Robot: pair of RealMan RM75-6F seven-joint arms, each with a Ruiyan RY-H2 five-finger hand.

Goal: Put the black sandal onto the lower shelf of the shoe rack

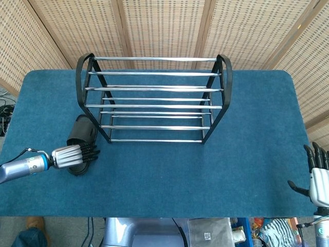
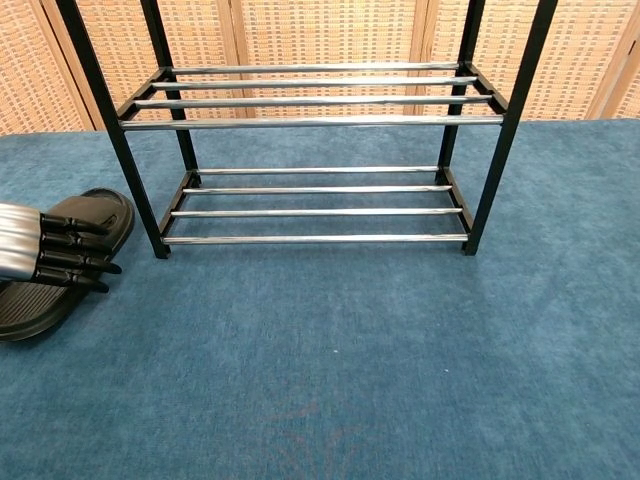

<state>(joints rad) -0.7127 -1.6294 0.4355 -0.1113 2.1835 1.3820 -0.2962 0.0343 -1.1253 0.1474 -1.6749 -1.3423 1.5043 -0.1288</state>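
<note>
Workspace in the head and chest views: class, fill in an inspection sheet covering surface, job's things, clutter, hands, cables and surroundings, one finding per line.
Surface: table covered in blue carpet-like cloth.
Job's things: black sandal lying flat on the cloth, left of the shoe rack; lower shelf bare.
Clutter: nothing seen.
Hands: left hand over the sandal, fingers stretched across it; grip cannot be told. Right hand at the table's near right edge, fingers apart, holding nothing.
Cables: a thin one along the left forearm; dark ones on the floor at far left.
Surroundings: woven screen panels behind the table.
</note>
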